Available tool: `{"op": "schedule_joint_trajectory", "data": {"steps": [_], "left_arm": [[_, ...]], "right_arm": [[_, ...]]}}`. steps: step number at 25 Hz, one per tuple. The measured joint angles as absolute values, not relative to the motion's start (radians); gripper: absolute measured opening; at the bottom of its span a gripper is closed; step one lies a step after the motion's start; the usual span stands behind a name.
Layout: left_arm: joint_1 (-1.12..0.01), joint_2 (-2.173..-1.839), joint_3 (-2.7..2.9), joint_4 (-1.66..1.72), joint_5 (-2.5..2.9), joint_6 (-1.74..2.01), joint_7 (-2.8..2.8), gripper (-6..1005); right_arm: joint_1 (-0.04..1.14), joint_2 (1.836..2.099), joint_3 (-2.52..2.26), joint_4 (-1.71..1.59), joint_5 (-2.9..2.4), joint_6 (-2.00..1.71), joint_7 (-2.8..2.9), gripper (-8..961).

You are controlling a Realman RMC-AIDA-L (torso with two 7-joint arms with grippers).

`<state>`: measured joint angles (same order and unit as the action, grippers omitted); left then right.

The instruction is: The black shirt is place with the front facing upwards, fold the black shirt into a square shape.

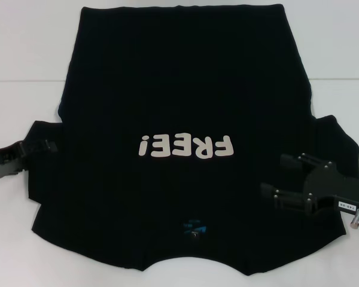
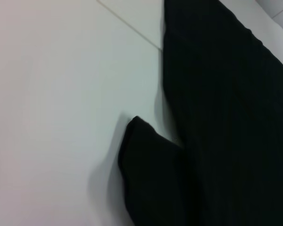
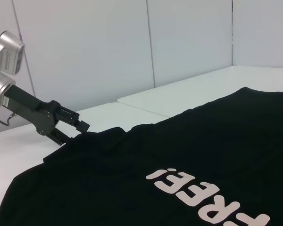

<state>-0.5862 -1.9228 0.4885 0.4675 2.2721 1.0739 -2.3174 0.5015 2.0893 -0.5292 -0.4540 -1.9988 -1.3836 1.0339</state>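
The black shirt (image 1: 179, 119) lies flat and face up on the white surface (image 1: 24, 60), its off-white "FREE!" print (image 1: 186, 146) upside down to me, the blue neck label (image 1: 194, 227) near my body. My left pincer (image 1: 45, 145) sits at the left sleeve's edge, fingers parted around the cloth. My right pincer (image 1: 274, 176) hovers over the right sleeve, fingers spread wide. Bare surface flanks both sides and the far hem.
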Motion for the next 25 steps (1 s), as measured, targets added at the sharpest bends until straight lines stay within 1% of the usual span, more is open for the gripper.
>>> {"op": "schedule_joint_trajectory", "data": {"steps": [1,6,17,23,25], "left_arm": [[-0.588,-1.922,0.488,0.47,2.273,1.075,-2.316,913],[-0.595,-1.926,0.505,0.479,2.278,1.065,-2.307,737],[-0.603,-1.928,0.589,0.482,2.28,0.99,-2.315,498],[-0.599,-1.931,0.591,0.483,2.28,0.968,-2.318,288],[-0.597,-1.931,0.587,0.483,2.28,0.967,-2.324,199]], "right_arm": [[0.502,2.089,-0.529,-0.454,-1.999,-1.384,1.034,909],[0.503,2.089,-0.529,-0.456,-1.999,-1.387,1.034,909],[0.502,2.089,-0.529,-0.46,-1.996,-1.404,1.034,908],[0.502,2.089,-0.528,-0.46,-1.997,-1.405,1.034,908],[0.502,2.089,-0.525,-0.46,-1.998,-1.405,1.034,908]]}}
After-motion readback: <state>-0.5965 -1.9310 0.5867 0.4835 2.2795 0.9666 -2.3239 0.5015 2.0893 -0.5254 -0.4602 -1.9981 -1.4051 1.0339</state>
